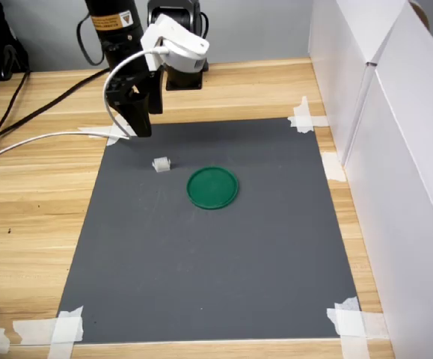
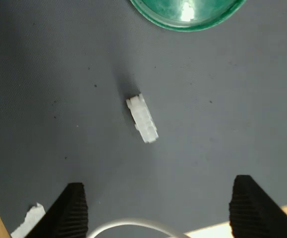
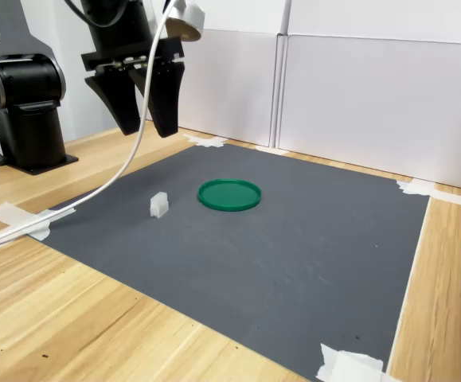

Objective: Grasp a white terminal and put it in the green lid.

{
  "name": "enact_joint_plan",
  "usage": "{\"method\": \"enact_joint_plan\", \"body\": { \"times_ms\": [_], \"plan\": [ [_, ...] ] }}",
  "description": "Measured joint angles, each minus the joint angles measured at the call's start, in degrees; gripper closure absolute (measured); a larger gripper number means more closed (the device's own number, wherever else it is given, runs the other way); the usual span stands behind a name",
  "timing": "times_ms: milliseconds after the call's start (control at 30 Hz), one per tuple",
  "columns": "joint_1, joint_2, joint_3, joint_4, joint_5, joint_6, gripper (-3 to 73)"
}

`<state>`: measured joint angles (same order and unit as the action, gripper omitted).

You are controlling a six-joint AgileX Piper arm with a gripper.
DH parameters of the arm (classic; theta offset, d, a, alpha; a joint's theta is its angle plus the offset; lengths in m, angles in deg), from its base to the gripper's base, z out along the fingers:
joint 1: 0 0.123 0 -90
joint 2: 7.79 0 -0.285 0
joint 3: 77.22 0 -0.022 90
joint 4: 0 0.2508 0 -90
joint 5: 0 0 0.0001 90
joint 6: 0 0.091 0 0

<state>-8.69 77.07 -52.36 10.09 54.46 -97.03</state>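
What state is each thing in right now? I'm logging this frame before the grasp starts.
gripper: open, empty, raised above the mat.
white terminal: lying on the mat, apart from the lid, not gripped.
green lid: flat on the mat, rim up, nothing in it.
grey mat: flat, corners taped to the table.
white cable: hanging from the arm, trailing over the table.
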Motion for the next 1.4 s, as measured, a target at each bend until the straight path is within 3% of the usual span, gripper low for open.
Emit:
{"method": "enact_joint_plan", "body": {
  "times_ms": [133, 500, 1033, 1233, 1400],
  "plan": [
    [0.0, 3.0, 0.4, 0.0, -1.0, -0.1, -0.7],
    [0.0, 6.2, 8.4, -0.8, -12.9, -3.4, -0.7],
    [0.0, 12.5, 8.6, 3.5, -18.0, -4.9, 0.5],
    [0.0, 12.5, 8.6, 4.3, -18.1, -4.9, 9.8],
    [0.0, 12.5, 8.6, 4.4, -18.1, -3.3, 31.6]
  ]
}}
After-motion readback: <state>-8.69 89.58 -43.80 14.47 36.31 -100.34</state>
